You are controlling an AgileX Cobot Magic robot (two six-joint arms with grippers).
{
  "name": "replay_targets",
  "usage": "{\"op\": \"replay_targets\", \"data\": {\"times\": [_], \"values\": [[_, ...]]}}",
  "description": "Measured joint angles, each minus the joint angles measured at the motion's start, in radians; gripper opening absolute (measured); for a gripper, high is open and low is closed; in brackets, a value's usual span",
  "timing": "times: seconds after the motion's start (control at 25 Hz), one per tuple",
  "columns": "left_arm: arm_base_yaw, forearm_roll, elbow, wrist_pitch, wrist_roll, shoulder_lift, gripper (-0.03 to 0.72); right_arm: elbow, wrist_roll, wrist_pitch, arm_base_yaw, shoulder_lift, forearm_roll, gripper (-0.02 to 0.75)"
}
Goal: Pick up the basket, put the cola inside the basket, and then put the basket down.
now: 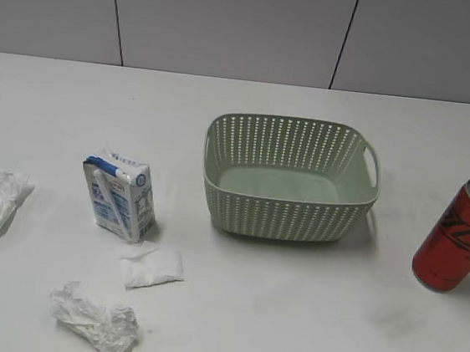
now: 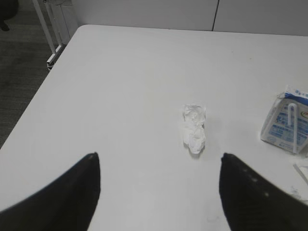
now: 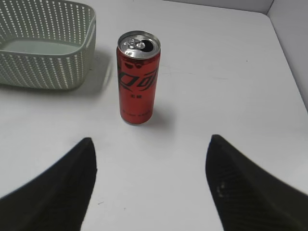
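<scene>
So the table (image 1: 286, 333) is plain white, with a few faint smudges toward the front right. Sitting on it near the middle is a pale green basket (image 1: 286, 207) with perforated sides, empty inside. Off to its right, well apart, a red can (image 1: 457, 235) stands upright with its silver top showing. Left of the basket there's a white-and-blue drink carton (image 1: 119, 195), standing upright with a straw stuck on its side. Just in front of the carton lies a small flat white packet (image 1: 153, 268). Two crumpled white wrappers too: one near the left edge (image 1: 1, 204), another at the front (image 1: 95, 319), below the packet.
</scene>
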State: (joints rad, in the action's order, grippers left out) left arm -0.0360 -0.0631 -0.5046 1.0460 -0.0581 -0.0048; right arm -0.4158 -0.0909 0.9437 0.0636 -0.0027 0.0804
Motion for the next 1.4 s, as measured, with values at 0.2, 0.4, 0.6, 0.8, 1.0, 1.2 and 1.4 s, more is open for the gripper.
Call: {"op": "replay_targets", "data": {"times": [0.2,0.4,0.6,0.8,1.0,1.2,1.4], "values": [[0.000,0.000,0.000,0.000,0.000,0.000,0.586,0.000,0.000,0.000,0.000,0.000,0.000,0.536],[0.000,0.000,0.000,0.000,0.000,0.000,0.586,0.000,0.000,0.000,0.000,0.000,0.000,0.536],[0.000,0.001,0.000,-0.001,0.000,0.000,0.586,0.000,0.000,0.000,0.000,0.000,0.000,0.536],[0.000,0.002,-0.009,-0.022,0.000,0.000,0.586,0.000,0.000,0.000,0.000,0.000,0.000,0.536],[0.000,0.001,-0.043,-0.135,0.000,0.042,0.586,0.000,0.000,0.000,0.000,0.000,0.000,0.535],[0.000,-0.005,-0.091,-0.210,0.000,0.246,0.586,0.000,0.000,0.000,0.000,0.000,0.000,0.535],[0.000,-0.018,-0.169,-0.239,0.000,0.514,0.586,0.000,0.000,0.000,0.000,0.000,0.000,0.535]]}}
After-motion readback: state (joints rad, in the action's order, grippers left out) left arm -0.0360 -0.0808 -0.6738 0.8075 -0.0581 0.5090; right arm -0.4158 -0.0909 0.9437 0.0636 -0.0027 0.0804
